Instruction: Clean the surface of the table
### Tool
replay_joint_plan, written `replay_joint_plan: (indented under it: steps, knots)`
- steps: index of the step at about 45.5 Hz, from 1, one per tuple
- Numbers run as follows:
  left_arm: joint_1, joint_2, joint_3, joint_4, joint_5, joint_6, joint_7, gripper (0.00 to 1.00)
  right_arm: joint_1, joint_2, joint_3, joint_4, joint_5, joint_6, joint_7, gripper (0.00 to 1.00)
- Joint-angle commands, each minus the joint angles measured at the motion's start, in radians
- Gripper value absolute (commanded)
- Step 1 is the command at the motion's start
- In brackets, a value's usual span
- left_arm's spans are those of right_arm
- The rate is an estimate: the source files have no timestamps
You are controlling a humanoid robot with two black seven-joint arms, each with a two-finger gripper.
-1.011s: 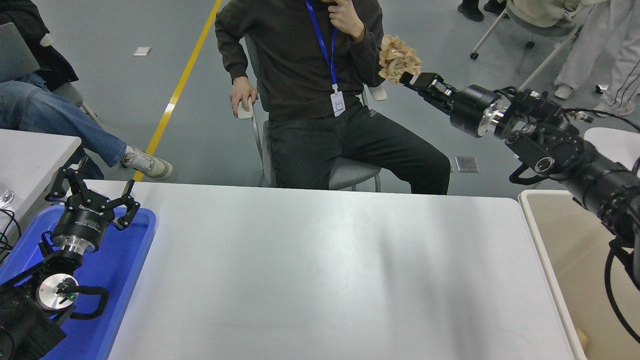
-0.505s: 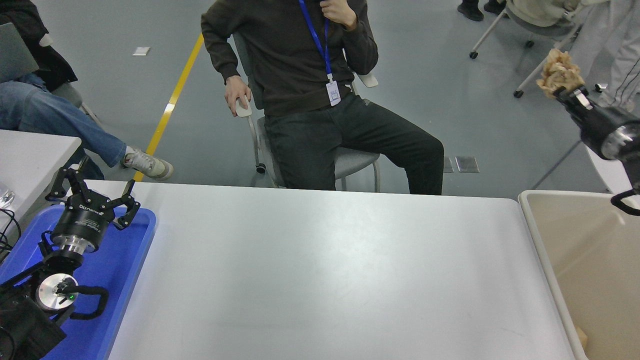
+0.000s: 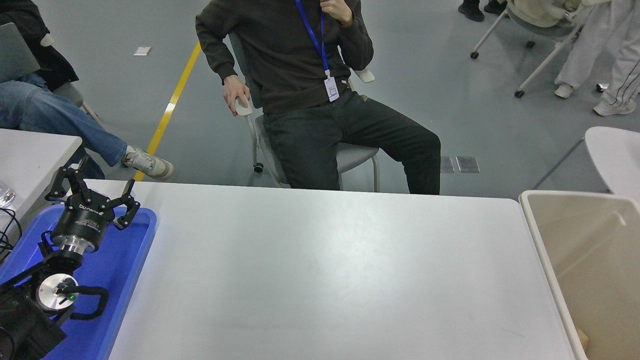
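At the far left a small white table (image 3: pixel 30 155) shows only its corner, with a bit of clear glass (image 3: pixel 4 196) at the picture's edge. Just beside it lies my blue tray (image 3: pixel 132 270), set against the left end of the big table. My left arm is parked over that tray, and my left pincer (image 3: pixel 92 192) hangs above its far end with the fingers (image 3: pixel 131 205) spread apart, gripping nothing.

The table surface (image 3: pixel 320 270) fills the middle of the view, white and matte, running from the tray across to the bin. It carries only soft sheen and faint shadow.

Beyond its far edge a person in dark clothes (image 3: pixel 300 75) sits on a grey chair (image 3: pixel 350 160), a blue lanyard and badge hanging down the chest, one hand (image 3: pixel 239 97) resting on the chair's armrest. Further left, another person's jeans and white shoe (image 3: pixel 147 162) stretch out near a yellow floor line (image 3: pixel 172 100).

At the right end of the table stands a beige bin (image 3: pixel 545 240), its rim touching the table's edge; a small tan scrap (image 3: pixel 581 336) shows low inside it. Behind the bin sits a rounded white tabletop (image 3: pixel 612 155), and at the top right are chair legs on castors and someone's pale trousers (image 3: pixel 620 55).

My right arm and its pincer are out of the picture.
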Motion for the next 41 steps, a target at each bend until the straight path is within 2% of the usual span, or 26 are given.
replay_joint_plan:
  steps: [1, 18, 41]
  knots:
    - [0.000, 0.000, 0.000, 0.000, 0.000, 0.000, -0.001, 1.00, -0.092, -0.008, 0.002, -0.015, 0.006, -0.019, -0.122, 0.00]
    - [0.000, 0.000, 0.000, 0.000, 0.000, 0.000, -0.001, 1.00, -0.221, 0.064, 0.004, -0.009, 0.006, -0.035, -0.141, 0.00]
    - [0.000, 0.000, 0.000, 0.001, 0.000, 0.000, 0.000, 1.00, -0.345, 0.239, -0.012, -0.004, 0.005, -0.072, -0.139, 0.00]
